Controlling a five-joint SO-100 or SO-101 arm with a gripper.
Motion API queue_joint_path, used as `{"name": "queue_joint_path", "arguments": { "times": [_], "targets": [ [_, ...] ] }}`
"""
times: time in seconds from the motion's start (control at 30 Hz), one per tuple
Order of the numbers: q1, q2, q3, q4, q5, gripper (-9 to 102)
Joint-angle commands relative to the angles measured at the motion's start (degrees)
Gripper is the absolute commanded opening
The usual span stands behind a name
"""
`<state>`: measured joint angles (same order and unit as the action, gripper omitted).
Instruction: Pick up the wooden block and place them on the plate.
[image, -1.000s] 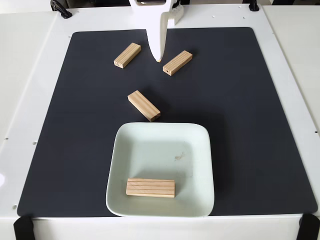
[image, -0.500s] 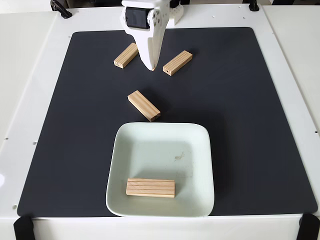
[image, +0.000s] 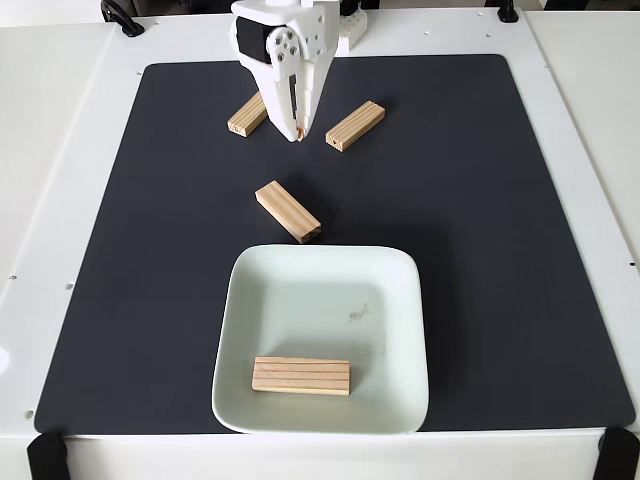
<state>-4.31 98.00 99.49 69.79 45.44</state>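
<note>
- Pine: one wooden block (image: 301, 376) lies on the plate (image: 400, 300), near its front edge.
- Three blocks wait on the black mat (image: 500, 250).
- Gripper (image: 297, 132) hovers between the far two, fingers together, empty.

Black mat (image: 520, 250) on white table (image: 60, 130), black corner clamps (image: 45, 455)

White hand (image: 297, 134) pointing down, seemingly closed

open mat (image: 520, 250) right of plate (image: 235, 400), blocks (image: 288, 211) crowding the far side
</note>
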Motion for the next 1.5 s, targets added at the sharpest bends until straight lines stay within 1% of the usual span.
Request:
{"name": "queue_joint_path", "arguments": {
  "times": [0.0, 0.07, 0.1, 0.23, 0.37, 0.63, 0.83, 1.0, 1.4, 1.47],
  "targets": [
    [0.2, 0.1, -1.9, 2.5, 0.5, 19],
    [0.2, -1.1, -2.5, 1.9, 0.3, 25],
    [0.2, -1.9, -2.9, 1.8, 0.0, 26],
    [0.4, -6.9, -6.9, 1.8, -0.1, 23],
    [1.8, -12.8, -12.7, 2.0, -0.1, 24],
    [1.8, -21.7, -21.5, 2.6, -0.3, 25],
    [0.3, -23.9, -21.5, 2.7, -0.3, 25],
    [-1.1, -24.1, -22.3, 5.8, -0.3, 25],
    [-1.1, -24.8, -22.6, 5.0, -0.5, 25],
    [-1.1, -24.9, -23.4, 5.0, -1.4, 28]
  ]
}}
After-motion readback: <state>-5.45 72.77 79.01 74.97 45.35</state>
